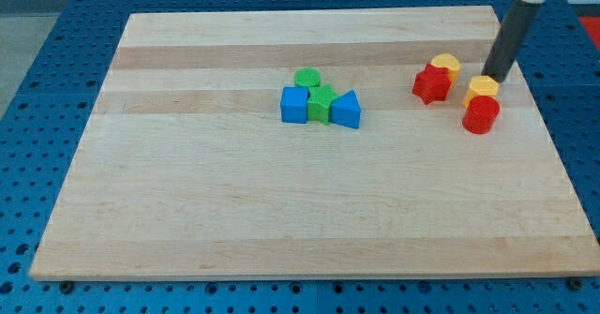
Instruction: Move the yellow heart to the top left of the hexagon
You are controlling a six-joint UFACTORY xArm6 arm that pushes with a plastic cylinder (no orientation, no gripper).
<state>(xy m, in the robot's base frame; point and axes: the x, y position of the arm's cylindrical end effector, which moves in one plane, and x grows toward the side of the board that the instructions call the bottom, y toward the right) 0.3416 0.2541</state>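
Two yellow blocks lie at the view's upper right. One yellow block (pixel 447 66) touches the top right of a red star (pixel 431 84). The other yellow block (pixel 483 88) sits right above a round red block (pixel 481 115). I cannot tell which yellow block is the heart and which the hexagon. My tip (pixel 490 78) stands just at the top right edge of the second yellow block, touching it or nearly so. The dark rod rises toward the view's top right.
Near the board's middle top is a cluster: a green round block (pixel 307 78), a blue cube (pixel 294 105), a green star (pixel 322 103) and a blue triangle (pixel 346 111). The board's right edge (pixel 548 117) is close to the red round block.
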